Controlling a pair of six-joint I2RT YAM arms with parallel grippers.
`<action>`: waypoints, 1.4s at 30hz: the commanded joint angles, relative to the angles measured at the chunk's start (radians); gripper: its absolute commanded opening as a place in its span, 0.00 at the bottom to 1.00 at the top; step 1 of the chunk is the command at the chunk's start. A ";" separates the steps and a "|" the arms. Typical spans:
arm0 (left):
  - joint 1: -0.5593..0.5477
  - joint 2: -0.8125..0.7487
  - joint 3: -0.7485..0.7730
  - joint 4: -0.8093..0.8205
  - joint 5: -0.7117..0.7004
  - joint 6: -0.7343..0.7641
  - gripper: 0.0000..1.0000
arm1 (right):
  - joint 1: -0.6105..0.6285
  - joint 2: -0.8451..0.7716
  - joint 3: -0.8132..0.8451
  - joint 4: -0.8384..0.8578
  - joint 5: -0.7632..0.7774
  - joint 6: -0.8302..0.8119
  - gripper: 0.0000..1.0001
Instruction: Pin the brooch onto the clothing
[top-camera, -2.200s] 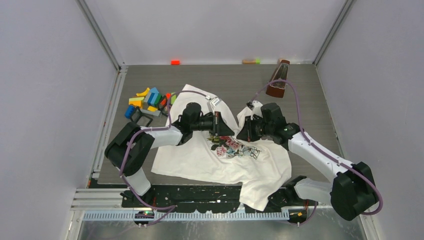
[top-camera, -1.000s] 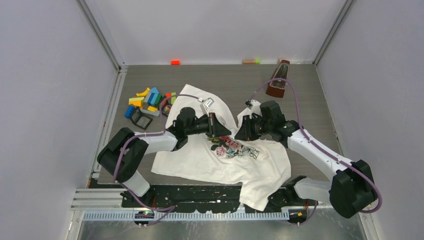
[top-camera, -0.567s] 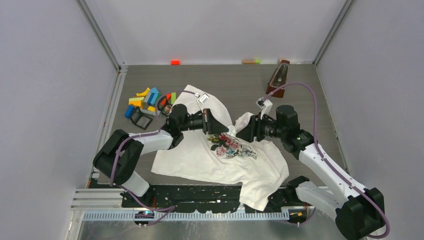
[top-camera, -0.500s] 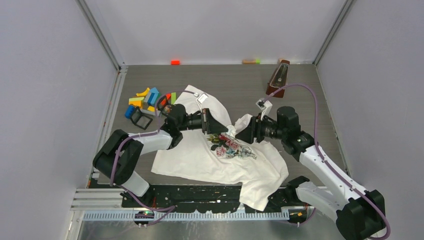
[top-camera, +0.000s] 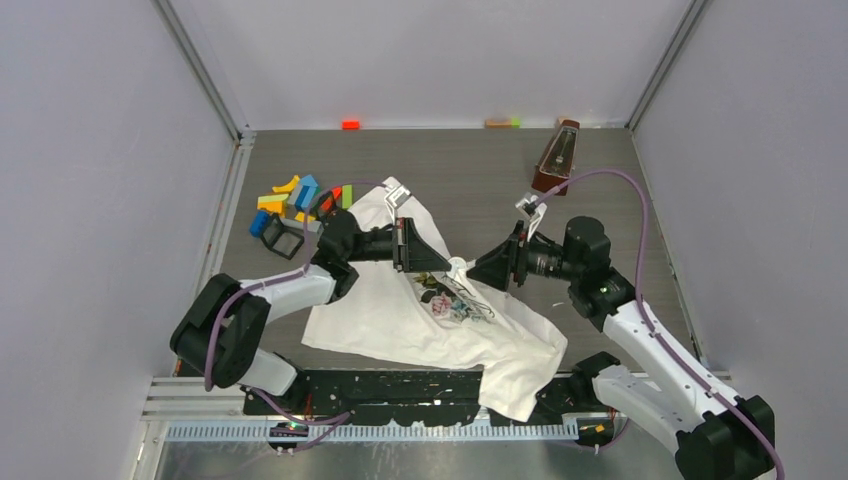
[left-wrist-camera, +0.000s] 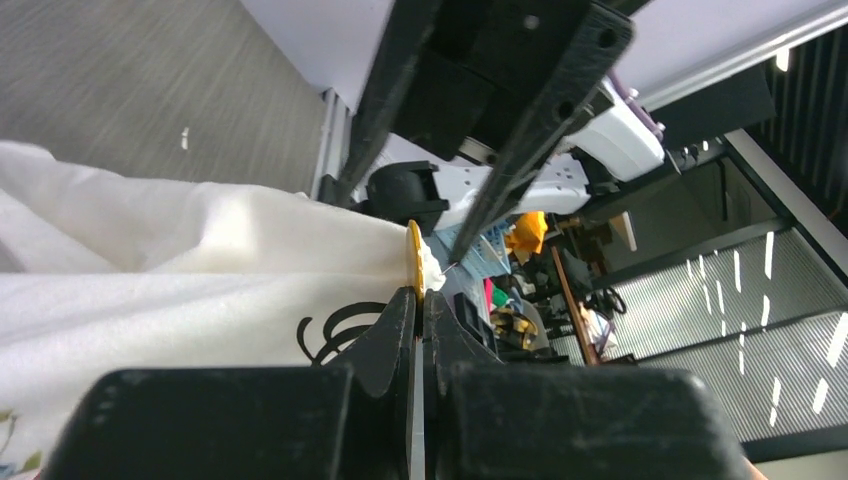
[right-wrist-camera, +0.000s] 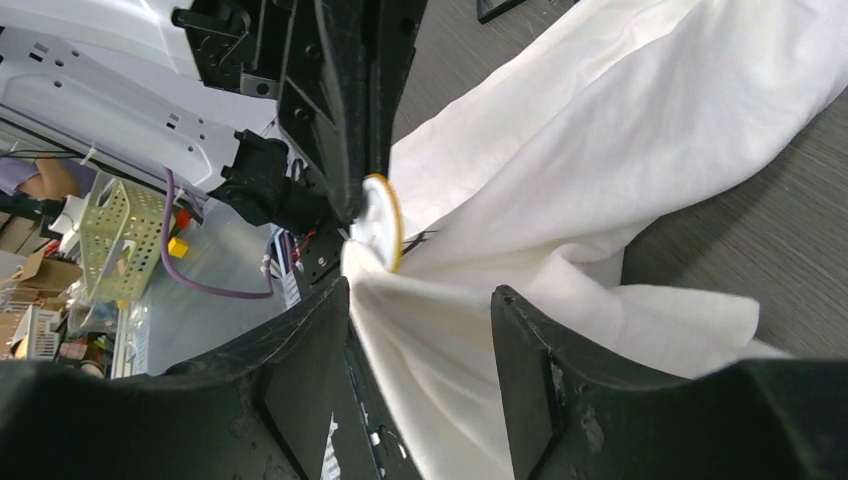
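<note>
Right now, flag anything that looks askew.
The shirt is askew: rumpled, one corner hanging off the near edge of the table, and a fold drawn up into a peak at the brooch, which the left gripper pinches. The right gripper stands open around that fold.

Grey wood-grain table (top-camera: 470, 165) carries a white T-shirt (top-camera: 400, 320) at centre, coloured blocks (top-camera: 295, 195) upper left, a brown metronome (top-camera: 555, 158) upper right, an orange block (top-camera: 350, 124) at the top edge
</note>
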 joint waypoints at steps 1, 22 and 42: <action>0.002 -0.082 0.013 0.001 0.082 -0.040 0.00 | 0.017 0.033 0.037 0.093 -0.075 0.025 0.60; 0.002 -0.092 0.043 0.017 0.132 -0.085 0.00 | 0.094 0.105 0.008 0.262 -0.161 0.143 0.59; 0.002 -0.097 0.045 0.039 0.167 -0.082 0.00 | 0.107 0.197 -0.002 0.303 -0.102 0.206 0.18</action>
